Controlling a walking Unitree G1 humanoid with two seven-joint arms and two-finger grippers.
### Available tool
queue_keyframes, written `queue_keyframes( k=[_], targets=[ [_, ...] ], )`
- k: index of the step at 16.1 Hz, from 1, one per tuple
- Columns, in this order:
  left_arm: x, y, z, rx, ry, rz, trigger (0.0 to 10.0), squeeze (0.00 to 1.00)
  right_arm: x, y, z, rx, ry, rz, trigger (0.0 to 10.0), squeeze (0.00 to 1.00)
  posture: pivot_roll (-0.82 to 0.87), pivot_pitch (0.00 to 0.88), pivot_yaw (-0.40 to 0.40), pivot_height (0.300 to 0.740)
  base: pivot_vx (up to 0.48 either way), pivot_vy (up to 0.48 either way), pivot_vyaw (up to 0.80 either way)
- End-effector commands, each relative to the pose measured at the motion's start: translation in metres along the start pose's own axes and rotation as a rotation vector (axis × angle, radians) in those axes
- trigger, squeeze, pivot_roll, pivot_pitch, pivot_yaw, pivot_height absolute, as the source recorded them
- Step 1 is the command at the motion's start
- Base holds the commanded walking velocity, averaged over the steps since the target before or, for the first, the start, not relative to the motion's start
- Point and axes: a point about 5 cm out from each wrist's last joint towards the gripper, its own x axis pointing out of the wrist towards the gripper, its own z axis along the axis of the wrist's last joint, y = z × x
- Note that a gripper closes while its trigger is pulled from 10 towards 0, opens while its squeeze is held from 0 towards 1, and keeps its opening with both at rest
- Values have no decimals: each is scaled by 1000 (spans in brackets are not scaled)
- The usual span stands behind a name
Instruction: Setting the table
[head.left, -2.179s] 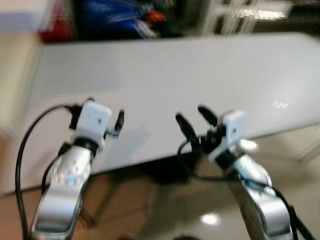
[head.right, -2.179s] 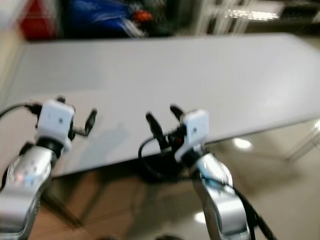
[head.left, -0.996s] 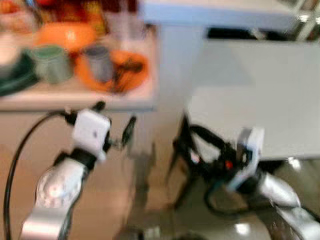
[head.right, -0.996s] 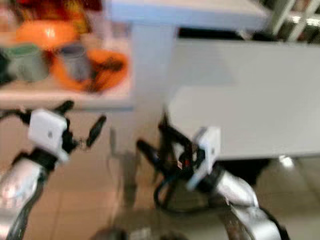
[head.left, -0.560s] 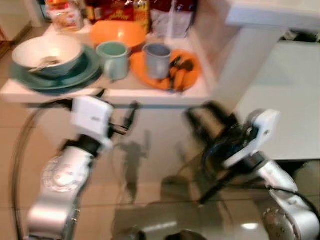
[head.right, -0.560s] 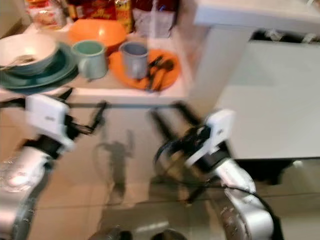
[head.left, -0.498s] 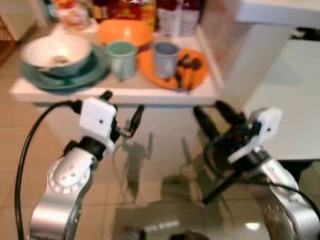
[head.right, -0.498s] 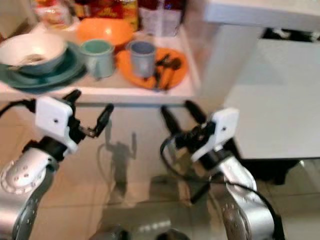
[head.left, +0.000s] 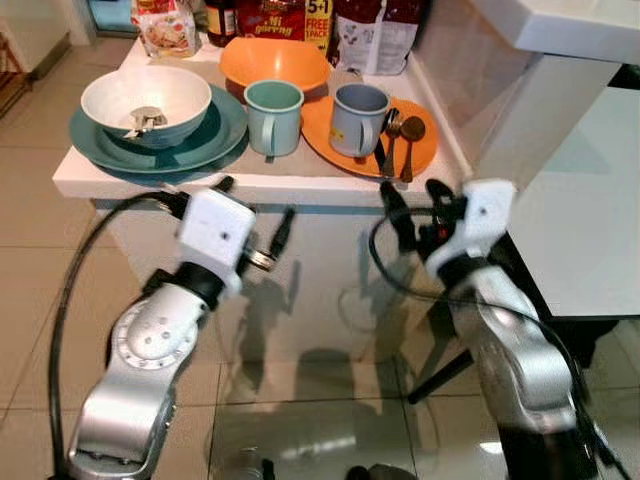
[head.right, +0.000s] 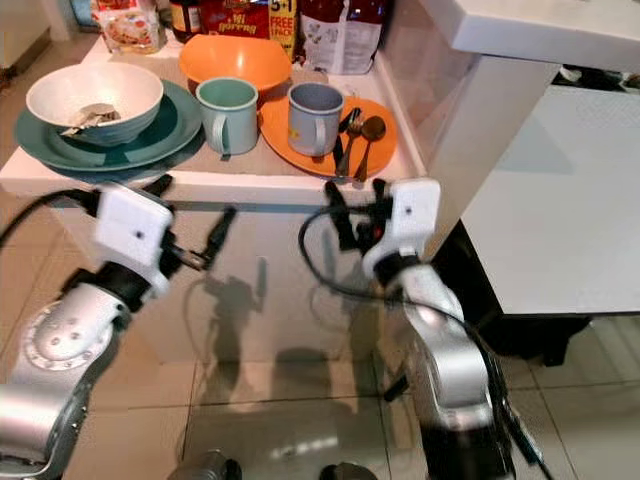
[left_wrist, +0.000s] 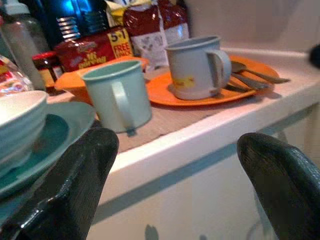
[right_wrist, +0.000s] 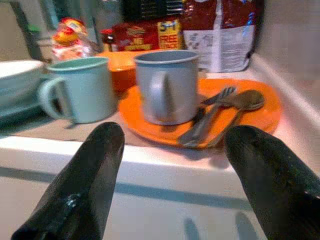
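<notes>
Right pincer (head.right: 350, 200) and left pincer (head.left: 255, 215) hang open and empty at mid-frame, just below the white worktop (head.left: 300, 183) edge. Above them, centre top, an orange plate (head.left: 418, 152) carries a grey mug (head.left: 358, 119) and cutlery (head.left: 396, 140); a green mug (head.left: 272, 116) stands beside it.

- A low white counter (head.left: 240, 183) carried the dishes, standing on a tiled floor (head.left: 30, 250).
- A teal plate (head.left: 205, 135) lay at its left end, under a white bowl (head.left: 145, 100).
- A mint-green mug (head.left: 273, 116) stood directly on the top, between the two plates.
- An orange plate (head.left: 420, 150) lay to the right, bearing a grey mug (head.left: 358, 118) and cutlery (head.left: 398, 140).
- An orange bowl (head.left: 275, 60) sat behind the mugs.
- Food packets (head.left: 375, 30) lined the back edge.
</notes>
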Motion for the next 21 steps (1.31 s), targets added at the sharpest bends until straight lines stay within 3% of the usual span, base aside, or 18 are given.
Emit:
queue_keyframes(
  k=[1,2,4,7,9,11,12,17,21],
  targets=[
    [1,-3,-5,-22,33,-26,10000,0,7,-6,-1,-63,-7,-7,10000,804,146,52,-78,740,0,0,0],
    [3,-2,-5,-21,31,-33,10000,0,22,-3,-5,-63,3,17,10000,1000,143,51,-73,740,0,0,0],
    [6,-4,-3,5,14,-58,10000,0,46,1,-6,-84,5,22,10000,1000,146,48,-73,740,0,0,0],
    [6,-8,1,-7,1,-86,10000,0,68,3,2,-48,-31,18,10000,1000,152,47,-80,740,0,0,0],
    [5,-13,2,-16,15,-134,10000,0,84,-3,6,-86,-38,-65,10000,1000,159,51,-85,740,0,0,0],
    [6,-13,3,-22,11,-137,10000,0,90,-2,8,-76,-46,-75,10000,1000,160,52,-85,740,0,0,0],
    [7,-12,4,-23,6,-135,10000,0,99,2,7,-63,-24,-55,10000,0,162,55,-86,740,0,0,0],
    [9,-8,4,-6,18,-117,10000,0,112,5,4,-9,49,-49,10000,0,163,68,-90,740,0,0,0],
    [7,-9,1,-5,33,-128,10000,0,119,2,7,-30,95,-102,10000,0,165,76,-95,740,0,0,0]
  ],
)
